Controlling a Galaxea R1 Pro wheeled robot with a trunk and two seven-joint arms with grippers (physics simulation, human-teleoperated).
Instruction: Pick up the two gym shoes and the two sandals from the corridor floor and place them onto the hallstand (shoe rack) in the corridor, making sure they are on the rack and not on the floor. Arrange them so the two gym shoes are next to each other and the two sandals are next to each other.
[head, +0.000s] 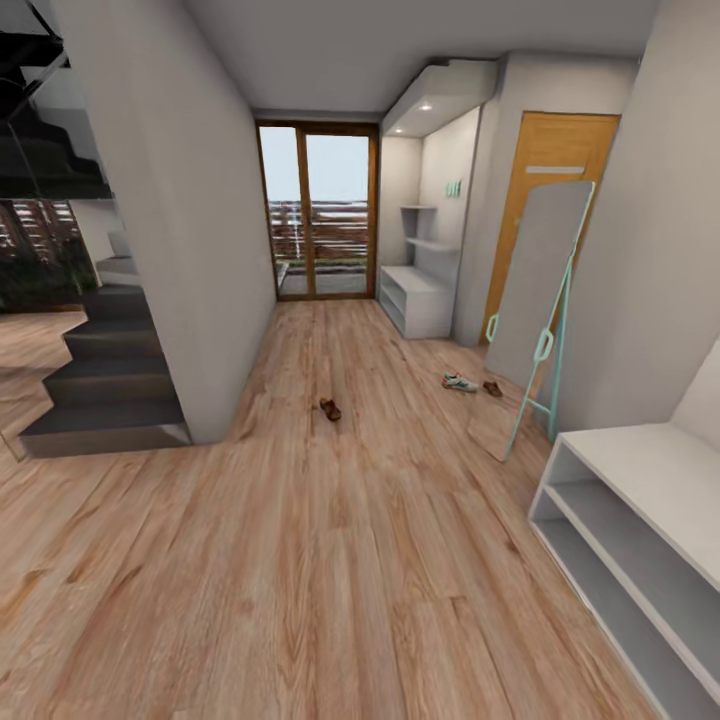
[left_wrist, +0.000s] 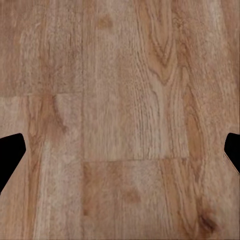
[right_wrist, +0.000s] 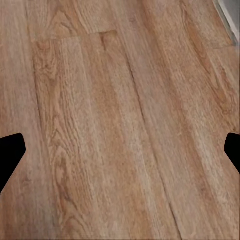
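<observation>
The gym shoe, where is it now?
In the head view, one gym shoe lies on the floor right of centre, beside a sandal, before the leaning mirror.

Illumination is even and moderately bright. Daylight enters through the far glass door (head: 318, 212); a recessed ceiling spot (head: 426, 106) lights the far alcove. Shadows are soft. Wide-angle distortion stretches the frame edges. Wrist-view floor (left_wrist: 120, 100) texture appears slightly soft.

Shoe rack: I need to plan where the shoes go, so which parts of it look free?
The near shoe rack has a bare bench top and two bare open shelves. Nothing is crowded; a sandal, a gym shoe and another sandal lie on the corridor floor.
</observation>
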